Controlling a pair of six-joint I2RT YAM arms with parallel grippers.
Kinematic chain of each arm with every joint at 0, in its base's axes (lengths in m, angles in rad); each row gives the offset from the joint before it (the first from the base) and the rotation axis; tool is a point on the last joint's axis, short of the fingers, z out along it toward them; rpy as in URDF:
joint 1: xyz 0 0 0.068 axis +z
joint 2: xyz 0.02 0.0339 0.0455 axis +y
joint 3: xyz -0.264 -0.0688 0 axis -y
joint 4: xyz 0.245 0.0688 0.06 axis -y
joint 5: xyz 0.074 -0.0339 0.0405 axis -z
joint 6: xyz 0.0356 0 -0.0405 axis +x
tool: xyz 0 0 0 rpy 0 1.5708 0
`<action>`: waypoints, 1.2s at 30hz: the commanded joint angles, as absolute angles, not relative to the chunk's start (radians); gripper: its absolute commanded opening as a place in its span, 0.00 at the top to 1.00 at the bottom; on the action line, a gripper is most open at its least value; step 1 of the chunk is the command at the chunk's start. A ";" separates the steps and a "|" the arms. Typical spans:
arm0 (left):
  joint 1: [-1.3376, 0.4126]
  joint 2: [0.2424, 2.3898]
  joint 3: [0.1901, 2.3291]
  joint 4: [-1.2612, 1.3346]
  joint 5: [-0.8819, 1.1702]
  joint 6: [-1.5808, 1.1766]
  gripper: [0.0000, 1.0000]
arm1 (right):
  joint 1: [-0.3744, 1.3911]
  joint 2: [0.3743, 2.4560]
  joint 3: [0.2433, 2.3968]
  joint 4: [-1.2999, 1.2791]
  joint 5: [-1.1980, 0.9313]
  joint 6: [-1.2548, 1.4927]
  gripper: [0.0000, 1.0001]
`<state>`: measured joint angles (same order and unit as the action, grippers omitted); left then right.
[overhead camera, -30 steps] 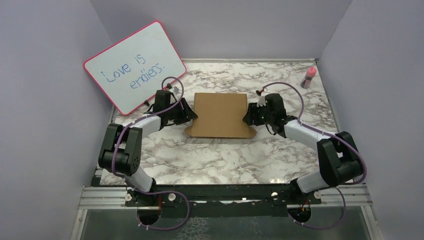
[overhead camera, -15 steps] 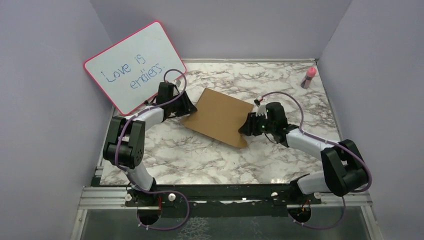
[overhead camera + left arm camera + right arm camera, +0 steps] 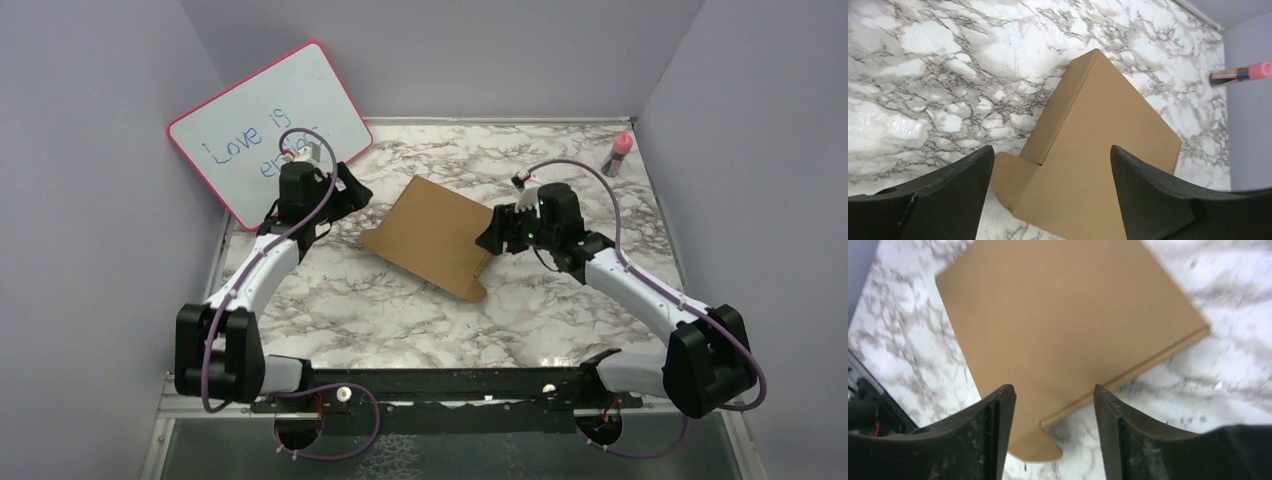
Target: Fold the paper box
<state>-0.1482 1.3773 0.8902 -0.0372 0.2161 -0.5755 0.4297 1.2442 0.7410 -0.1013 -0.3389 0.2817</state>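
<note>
The paper box (image 3: 432, 236) lies flat on the marble table, a shallow brown cardboard shape turned at an angle, with a small rounded flap (image 3: 1010, 177) sticking out at its left corner. My left gripper (image 3: 350, 192) hangs open to the left of the box, apart from it; in the left wrist view the box (image 3: 1098, 150) shows beyond the wide jaws of that gripper (image 3: 1052, 148). My right gripper (image 3: 490, 232) stands open at the box's right edge. In the right wrist view the box's edge (image 3: 1128, 367) and a rounded flap (image 3: 1040, 447) lie under the open gripper (image 3: 1052, 387), untouched.
A pink-framed whiteboard (image 3: 265, 130) with blue writing leans at the back left, just behind the left gripper. A pink-capped marker (image 3: 619, 152) stands at the back right corner, also seen as the marker (image 3: 1243, 74) in the left wrist view. Lilac walls enclose the table on three sides.
The box has turned from square to angled. My left gripper let go, opened wide and drew back toward the whiteboard. The right gripper opened and stays at the box's right edge.
</note>
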 commanded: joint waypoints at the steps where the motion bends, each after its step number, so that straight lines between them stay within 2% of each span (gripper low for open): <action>1: -0.135 1.247 0.780 -0.023 0.219 -0.637 0.11 | 0.396 1.345 0.889 -0.080 -0.297 0.247 0.33; 8: -0.135 1.093 0.604 -0.012 0.316 -0.692 0.09 | 0.330 1.625 1.109 -0.041 -0.396 0.234 0.22; 18: -0.172 1.062 0.447 0.113 0.386 -0.797 0.09 | 0.258 1.877 1.238 0.026 -0.543 0.225 0.22; 24: -0.242 1.092 0.404 0.220 0.334 -0.861 0.10 | 0.242 1.962 1.242 0.062 -0.624 0.237 0.32; 27: -0.264 1.133 0.400 0.265 0.339 -0.874 0.10 | 0.218 1.986 1.222 0.109 -0.698 0.264 0.34; 36: -0.276 1.186 0.416 0.319 0.331 -0.885 0.10 | 0.154 2.051 1.156 0.201 -0.901 0.380 0.55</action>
<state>-0.2707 1.1782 0.4110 0.2470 0.3481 -0.8745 0.1814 2.0068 1.1973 0.1394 -0.7799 0.3138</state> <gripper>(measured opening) 0.900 0.487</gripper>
